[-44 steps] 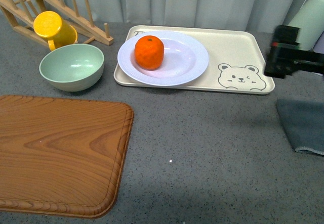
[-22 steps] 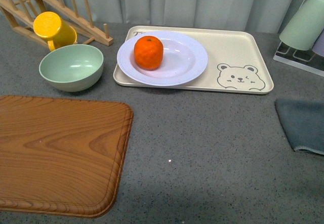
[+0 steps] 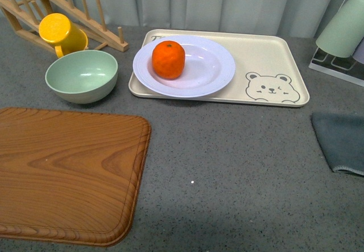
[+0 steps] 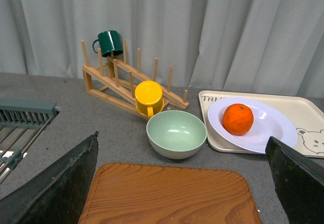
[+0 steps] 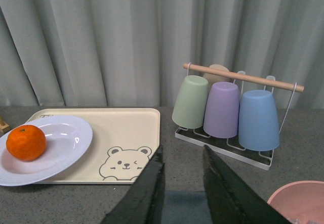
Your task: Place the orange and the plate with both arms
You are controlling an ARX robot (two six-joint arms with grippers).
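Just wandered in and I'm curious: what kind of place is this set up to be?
Probably a mock kitchen counter: a wooden dish rack holding mugs, a cup rack, a cutting board, and an orange on a plate, all before a plain curtain.

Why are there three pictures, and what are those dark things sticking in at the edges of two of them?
It's a robot with two arms. One camera sits on its body and looks down at the table. There you see an orange on a white plate, and the plate rests on a tray with a bear drawn on it. Nearby are a green bowl, a yellow cup and a wooden board. The other two cameras ride on the wrists. The dark shapes are the robot's fingers: the left fingers are spread wide, the right fingers are closer together with a gap. Neither holds anything.
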